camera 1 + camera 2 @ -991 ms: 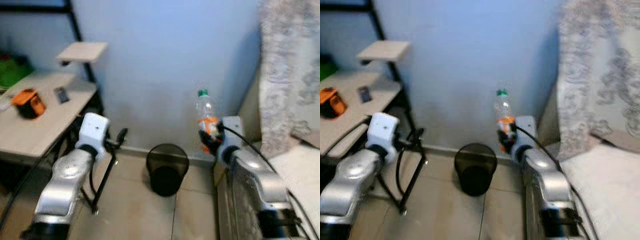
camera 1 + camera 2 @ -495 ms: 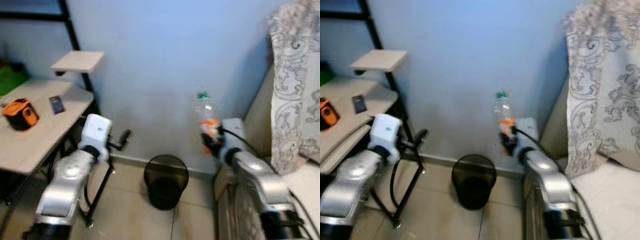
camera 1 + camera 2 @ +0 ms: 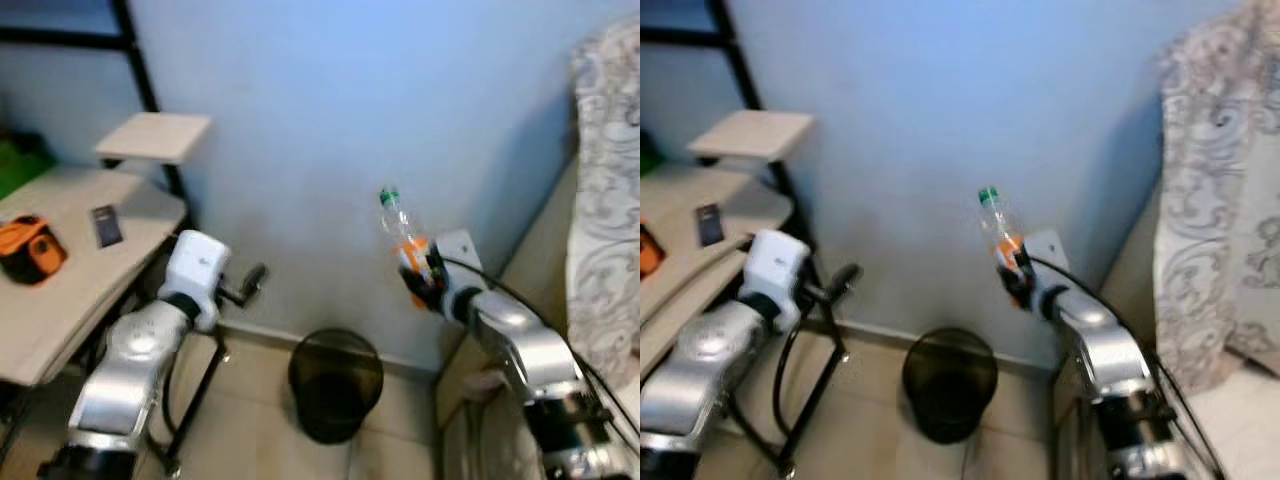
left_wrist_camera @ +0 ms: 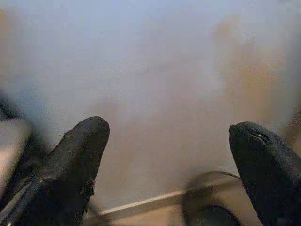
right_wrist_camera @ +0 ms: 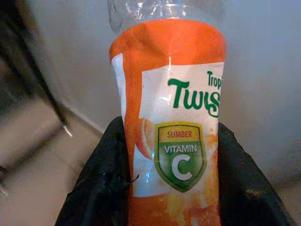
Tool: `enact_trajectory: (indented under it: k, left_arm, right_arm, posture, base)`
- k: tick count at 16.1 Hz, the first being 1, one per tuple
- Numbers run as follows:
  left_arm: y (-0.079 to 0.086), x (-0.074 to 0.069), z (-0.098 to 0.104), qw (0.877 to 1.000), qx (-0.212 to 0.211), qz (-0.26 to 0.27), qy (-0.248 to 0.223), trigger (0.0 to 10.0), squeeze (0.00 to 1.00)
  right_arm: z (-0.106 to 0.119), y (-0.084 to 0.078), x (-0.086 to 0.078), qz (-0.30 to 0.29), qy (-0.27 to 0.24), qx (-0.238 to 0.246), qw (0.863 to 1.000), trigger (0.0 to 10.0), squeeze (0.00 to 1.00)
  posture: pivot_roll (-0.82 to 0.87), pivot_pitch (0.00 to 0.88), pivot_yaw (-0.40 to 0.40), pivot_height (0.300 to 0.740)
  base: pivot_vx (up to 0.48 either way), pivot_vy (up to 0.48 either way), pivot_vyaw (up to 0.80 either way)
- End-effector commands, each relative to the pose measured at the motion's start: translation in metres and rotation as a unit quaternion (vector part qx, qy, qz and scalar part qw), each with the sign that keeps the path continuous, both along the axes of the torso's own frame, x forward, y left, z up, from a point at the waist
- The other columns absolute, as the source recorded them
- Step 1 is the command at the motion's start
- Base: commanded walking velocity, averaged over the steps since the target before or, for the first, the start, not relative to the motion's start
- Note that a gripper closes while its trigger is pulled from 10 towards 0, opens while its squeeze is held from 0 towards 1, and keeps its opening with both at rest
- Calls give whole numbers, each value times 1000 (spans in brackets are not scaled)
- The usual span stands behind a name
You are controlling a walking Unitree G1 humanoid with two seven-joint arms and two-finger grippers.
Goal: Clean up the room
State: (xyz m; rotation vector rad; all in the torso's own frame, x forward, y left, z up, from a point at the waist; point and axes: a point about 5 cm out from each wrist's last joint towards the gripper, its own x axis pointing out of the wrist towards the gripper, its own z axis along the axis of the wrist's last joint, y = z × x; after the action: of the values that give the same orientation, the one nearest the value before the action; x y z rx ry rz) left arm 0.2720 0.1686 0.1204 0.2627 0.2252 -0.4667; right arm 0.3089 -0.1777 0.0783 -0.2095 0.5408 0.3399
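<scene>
above one black bin [image 3: 335,385], right tool [image 3: 420,285] pinches one bottle [image 3: 402,235]; left tool [image 4: 169,155] spread.

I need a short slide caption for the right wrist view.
Right pincer shut on a clear plastic bottle with an orange label.

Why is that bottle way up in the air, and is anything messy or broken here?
The empty bottle with the orange label is up there because the right gripper is holding it, leaning toward the wall, above and a little to the right of the black bin. The left gripper is open and holds nothing. Nothing looks spilled or broken.
</scene>
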Motion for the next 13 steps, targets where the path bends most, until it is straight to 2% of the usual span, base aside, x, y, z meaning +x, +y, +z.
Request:
enact_trajectory:
  k: [1,2,3,4,9,13]
  left_arm:
    - [2,-1,3,1000,10,-21,-2,10000,0]
    - [0,-4,3,997,23,-79,6,10000,0]
    - [-1,-11,1,985,47,-162,32,10000,0]
    - [0,-14,0,979,61,-189,43,10000,0]
    - [9,-11,3,962,93,-246,71,10000,0]
    - [11,-12,5,958,93,-260,76,10000,0]
  right_arm:
    - [2,9,6,28,-7,-12,999,10000,0]
    - [-9,12,12,51,19,-41,998,10000,0]
    - [-25,16,15,70,54,-73,993,10000,0]
    - [-31,17,15,73,63,-89,991,10000,0]
    - [-48,34,18,76,88,-129,985,10000,0]
    - [-53,45,18,82,91,-146,982,10000,0]
  posture:
    - [50,0,0,740]
    - [53,0,0,740]
    - [59,0,-4,740]
    - [62,0,-6,740]
    - [80,0,-16,740]
    - [89,0,-29,740]
  base:
    - [0,0,0]
    - [0,0,0]
    - [0,0,0]
    - [0,0,0]
    - [0,0,0]
    - [0,0,0]
